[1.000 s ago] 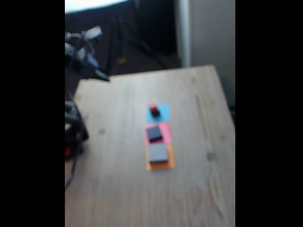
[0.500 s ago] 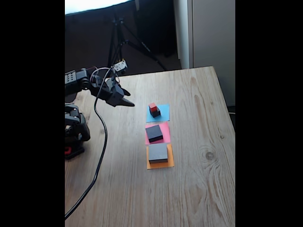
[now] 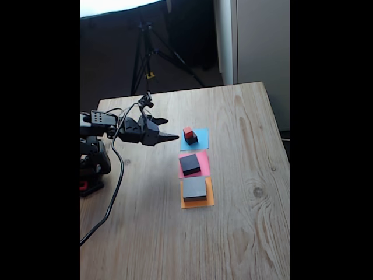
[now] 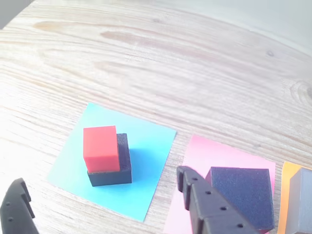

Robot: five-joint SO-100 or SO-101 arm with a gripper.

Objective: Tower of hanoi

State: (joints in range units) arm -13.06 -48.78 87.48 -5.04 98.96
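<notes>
Fixed view and wrist view of a light wooden tabletop carrying three paper squares in a row, each bearing part of the tower. Jaws open and empty, with two dark fingertips spread apart in the fixed view and a clear gap between the left tip and the right finger in the wrist view. Just ahead of the jaws, on the blue paper square, a small black cube topped by a tiny red cube; in the wrist view, red cube seated toward one corner of the black cube, both upright and between the two jaw tips but farther on, not touching either. Beside the right finger in the wrist view, a black slab on the pink paper square, partly hidden behind that finger; in the fixed view, same slab on the pink square, below the jaws in the picture. Farthest from the jaws, a grey slab on the orange paper square, cut by the right edge of the wrist view. Black cable trailing from the arm across the tabletop; tripod on the dark floor beyond the table's far edge.
</notes>
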